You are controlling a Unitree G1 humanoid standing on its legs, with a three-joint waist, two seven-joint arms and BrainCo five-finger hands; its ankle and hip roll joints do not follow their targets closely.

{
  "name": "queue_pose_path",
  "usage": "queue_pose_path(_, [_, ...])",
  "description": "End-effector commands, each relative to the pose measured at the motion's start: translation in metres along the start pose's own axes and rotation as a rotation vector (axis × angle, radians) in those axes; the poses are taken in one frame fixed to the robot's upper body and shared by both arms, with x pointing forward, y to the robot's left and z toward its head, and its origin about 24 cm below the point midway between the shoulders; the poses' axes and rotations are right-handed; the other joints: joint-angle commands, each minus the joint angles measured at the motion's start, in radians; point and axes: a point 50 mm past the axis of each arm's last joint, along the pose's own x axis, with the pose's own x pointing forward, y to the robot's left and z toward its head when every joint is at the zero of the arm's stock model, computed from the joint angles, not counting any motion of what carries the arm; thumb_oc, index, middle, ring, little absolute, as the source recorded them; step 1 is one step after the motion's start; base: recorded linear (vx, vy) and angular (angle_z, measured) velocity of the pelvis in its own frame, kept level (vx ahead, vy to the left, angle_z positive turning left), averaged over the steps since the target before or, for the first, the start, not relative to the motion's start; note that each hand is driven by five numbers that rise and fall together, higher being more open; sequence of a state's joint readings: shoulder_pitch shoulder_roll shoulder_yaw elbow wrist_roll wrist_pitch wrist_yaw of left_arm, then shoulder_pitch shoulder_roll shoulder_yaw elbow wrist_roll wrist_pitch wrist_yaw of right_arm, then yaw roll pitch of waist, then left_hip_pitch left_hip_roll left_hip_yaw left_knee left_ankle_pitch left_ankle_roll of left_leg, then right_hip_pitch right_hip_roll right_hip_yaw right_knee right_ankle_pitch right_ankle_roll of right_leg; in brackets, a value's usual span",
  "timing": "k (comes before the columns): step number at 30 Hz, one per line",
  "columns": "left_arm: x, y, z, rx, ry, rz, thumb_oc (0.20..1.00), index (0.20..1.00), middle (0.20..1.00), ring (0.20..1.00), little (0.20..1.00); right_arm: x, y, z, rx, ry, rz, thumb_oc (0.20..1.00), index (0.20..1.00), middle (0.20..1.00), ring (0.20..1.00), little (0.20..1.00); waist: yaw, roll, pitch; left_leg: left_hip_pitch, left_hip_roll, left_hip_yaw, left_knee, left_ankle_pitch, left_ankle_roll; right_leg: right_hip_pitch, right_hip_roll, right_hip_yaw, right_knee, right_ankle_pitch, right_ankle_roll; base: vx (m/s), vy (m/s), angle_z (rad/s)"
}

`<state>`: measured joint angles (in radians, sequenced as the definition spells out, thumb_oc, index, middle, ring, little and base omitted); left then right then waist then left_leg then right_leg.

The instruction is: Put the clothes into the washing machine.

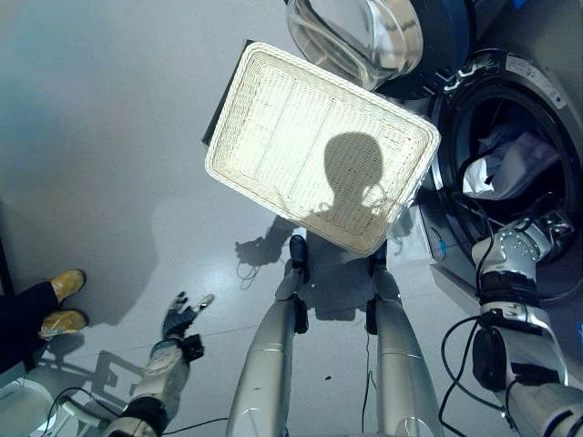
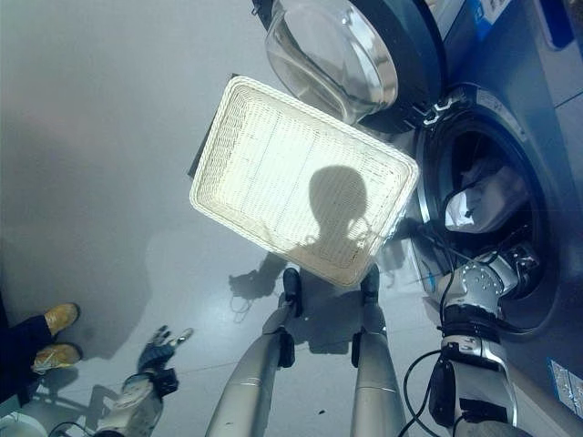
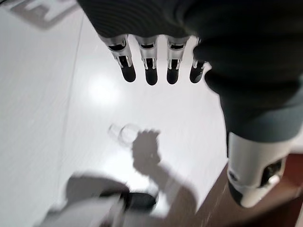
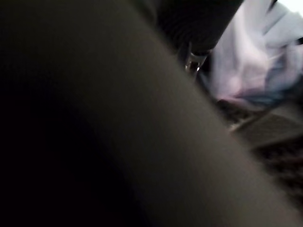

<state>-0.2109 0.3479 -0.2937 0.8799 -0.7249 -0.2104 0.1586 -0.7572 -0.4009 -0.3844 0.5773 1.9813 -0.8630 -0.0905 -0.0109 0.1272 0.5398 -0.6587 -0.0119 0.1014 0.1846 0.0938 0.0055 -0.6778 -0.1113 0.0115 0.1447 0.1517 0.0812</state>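
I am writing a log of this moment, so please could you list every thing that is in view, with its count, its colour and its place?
Basket: one, white woven, empty, on the floor beside the washing machine.
Washing machine: one, dark blue-grey, at the robot's right, its opening uncovered.
Door: one, round clear glass with a dark ring, swung open past the basket.
Clothes: one bundle, white with some pale blue, inside the drum.
Person's shoes: two, yellow-brown, at the far left on the floor, with dark trouser legs.
Left hand: fingers straight, holding nothing, low over the floor.
Right hand: at the drum's opening, its fingers hidden.
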Motion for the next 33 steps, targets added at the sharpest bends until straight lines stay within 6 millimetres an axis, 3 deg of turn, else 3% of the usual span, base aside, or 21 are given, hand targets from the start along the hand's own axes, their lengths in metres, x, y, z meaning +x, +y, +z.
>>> queue_pose_path(1, [0.001,0.005,0.0,-0.027,0.009,0.04,1.0,1.0,1.0,1.0,1.0,0.023,0.076,0.042,0.064,-0.187,0.25,1.0,1.0,1.0,1.0,1.0,-0.024,0.03,-0.02,0.062,-0.071,0.005,-0.04,-0.036,-0.006,0.001,0.105,-0.092,0.168,-0.16,-0.029,0.01,0.028,-0.03])
queue_pose_path(3, [0.003,-0.005,0.002,-0.035,-0.003,0.022,1.0,1.0,1.0,1.0,1.0,0.023,0.038,0.032,-0.028,-0.095,0.128,1.0,1.0,1.0,1.0,1.0,-0.021,0.04,-0.02,0.041,-0.075,0.008,-0.04,-0.02,-0.006,-0.015,0.101,-0.093,0.159,-0.145,-0.03,-0.02,0.003,-0.01])
queue_pose_path(4, [0.003,-0.004,0.002,-0.035,-0.004,0.023,1.0,1.0,1.0,1.0,1.0,0.023,0.038,0.031,-0.029,-0.091,0.129,1.0,1.0,1.0,1.0,1.0,-0.022,0.04,-0.02,0.04,-0.074,0.008,-0.04,-0.019,-0.006,-0.016,0.102,-0.094,0.158,-0.143,-0.03,-0.04,-0.002,-0.01])
queue_pose_path(5, [0.004,-0.011,0.003,-0.036,-0.008,0.009,1.0,1.0,1.0,1.0,1.0,0.022,0.01,0.028,-0.115,-0.026,0.069,1.0,1.0,1.0,1.0,1.0,-0.017,0.045,-0.02,0.035,-0.076,0.007,-0.044,-0.016,-0.007,-0.017,0.097,-0.097,0.154,-0.144,-0.03,0.0,0.0,0.0])
queue_pose_path(6, [0.004,-0.011,0.003,-0.036,-0.008,0.009,1.0,1.0,1.0,1.0,1.0,0.022,0.01,0.028,-0.115,-0.026,0.069,1.0,1.0,1.0,1.0,1.0,-0.017,0.045,-0.02,0.035,-0.076,0.007,-0.044,-0.016,-0.007,-0.017,0.097,-0.097,0.154,-0.144,-0.03,0.0,0.0,0.0])
queue_pose_path(7, [0.004,-0.013,0.003,-0.03,-0.011,0.002,1.0,1.0,1.0,1.0,1.0,0.022,-0.011,0.027,-0.184,0.033,0.006,1.0,1.0,1.0,1.0,1.0,-0.013,0.048,-0.02,0.036,-0.078,0.005,-0.047,-0.015,-0.008,-0.016,0.093,-0.1,0.154,-0.146,-0.03,0.01,-0.003,0.05])
queue_pose_path(11, [0.006,-0.02,0.002,-0.025,-0.015,-0.016,1.0,1.0,1.0,1.0,1.0,0.014,-0.087,0.038,-0.454,0.342,-0.111,1.0,1.0,1.0,1.0,1.0,-0.002,0.059,-0.02,0.035,-0.076,0.006,-0.062,-0.005,-0.013,-0.016,0.084,-0.115,0.156,-0.15,-0.032,-0.01,0.007,0.13])
queue_pose_path(12, [0.006,-0.019,0.001,-0.024,-0.012,-0.016,1.0,1.0,1.0,1.0,1.0,0.015,-0.088,0.04,-0.456,0.343,-0.111,1.0,1.0,1.0,1.0,1.0,-0.003,0.058,-0.02,0.042,-0.077,0.005,-0.062,-0.012,-0.013,-0.01,0.083,-0.115,0.158,-0.159,-0.03,-0.02,0.021,0.07])
queue_pose_path(13, [0.006,-0.019,-0.001,-0.025,-0.012,-0.015,1.0,1.0,1.0,1.0,1.0,0.004,-0.112,0.047,-0.494,0.438,-0.148,1.0,1.0,1.0,1.0,1.0,0.002,0.059,-0.02,0.043,-0.08,0.002,-0.064,-0.011,-0.014,-0.01,0.082,-0.117,0.158,-0.16,-0.031,0.0,0.017,0.04])
queue_pose_path(15, [0.005,-0.02,-0.003,-0.026,-0.006,-0.019,1.0,1.0,1.0,1.0,1.0,-0.007,-0.131,0.052,-0.548,0.492,-0.179,1.0,1.0,1.0,1.0,1.0,0.004,0.06,-0.02,0.047,-0.081,0.003,-0.068,-0.012,-0.013,-0.007,0.081,-0.12,0.154,-0.161,-0.032,-0.03,0.036,0.03])
queue_pose_path(18, [0.005,-0.02,-0.006,-0.026,0.0,-0.017,1.0,1.0,1.0,1.0,1.0,-0.014,-0.141,0.056,-0.599,0.522,-0.191,1.0,1.0,1.0,1.0,1.0,0.002,0.058,-0.02,0.049,-0.08,0.004,-0.075,-0.005,-0.012,-0.006,0.083,-0.12,0.147,-0.153,-0.035,-0.04,0.057,0.01])
queue_pose_path(20, [0.002,-0.021,-0.013,-0.033,0.017,-0.02,1.0,1.0,1.0,1.0,1.0,-0.03,-0.163,0.07,-0.736,0.586,-0.229,1.0,1.0,1.0,1.0,1.0,-0.005,0.051,-0.02,0.08,-0.081,0.005,-0.088,-0.012,-0.013,0.021,0.083,-0.116,0.135,-0.158,-0.034,-0.02,0.106,0.0])
queue_pose_path(24, [-0.001,-0.026,-0.019,-0.051,0.022,-0.069,1.0,1.0,1.0,1.0,1.0,-0.047,-0.181,0.08,-0.985,0.679,-0.193,1.0,1.0,1.0,1.0,1.0,-0.015,0.037,-0.02,0.11,-0.085,0.006,-0.084,-0.024,-0.01,0.051,0.081,-0.11,0.116,-0.15,-0.037,-0.04,0.091,-0.01])
queue_pose_path(25, [-0.002,-0.027,-0.021,-0.052,0.023,-0.079,1.0,1.0,1.0,1.0,1.0,-0.051,-0.183,0.082,-1.078,0.695,-0.143,1.0,1.0,1.0,1.0,1.0,-0.018,0.032,-0.02,0.12,-0.087,0.007,-0.081,-0.029,-0.007,0.061,0.081,-0.108,0.108,-0.145,-0.037,-0.05,0.115,-0.01])
queue_pose_path(26, [-0.004,-0.028,-0.022,-0.056,0.021,-0.104,1.0,1.0,1.0,1.0,1.0,-0.062,-0.185,0.082,-1.351,0.747,0.018,1.0,1.0,1.0,1.0,1.0,-0.025,0.015,-0.02,0.143,-0.092,0.006,-0.064,-0.044,-0.004,0.09,0.076,-0.106,0.088,-0.132,-0.035,-0.08,0.135,-0.02])
queue_pose_path(27, [-0.004,-0.028,-0.022,-0.05,0.021,-0.115,1.0,1.0,1.0,1.0,1.0,-0.067,-0.184,0.076,-1.484,0.785,0.108,1.0,1.0,1.0,1.0,1.0,-0.028,0.002,-0.02,0.154,-0.095,0.007,-0.054,-0.052,-0.001,0.106,0.074,-0.105,0.075,-0.124,-0.035,-0.09,0.123,0.01])
queue_pose_path(30, [-0.004,-0.025,-0.022,-0.027,0.029,-0.144,1.0,1.0,1.0,1.0,1.0,-0.072,-0.185,0.075,-1.676,0.832,0.22,1.0,1.0,1.0,1.0,1.0,-0.031,-0.019,-0.02,0.178,-0.097,0.004,-0.041,-0.063,0.001,0.139,0.07,-0.101,0.059,-0.114,-0.032,-0.05,0.055,0.01])
queue_pose_path(33, [-0.006,-0.017,-0.028,-0.005,0.071,-0.21,1.0,1.0,1.0,1.0,1.0,-0.073,-0.186,0.082,-1.98,0.896,0.399,1.0,1.0,1.0,1.0,1.0,-0.029,-0.044,-0.02,0.25,-0.095,-0.005,-0.039,-0.077,0.001,0.218,0.066,-0.098,0.033,-0.108,-0.024,-0.05,0.04,-0.04])
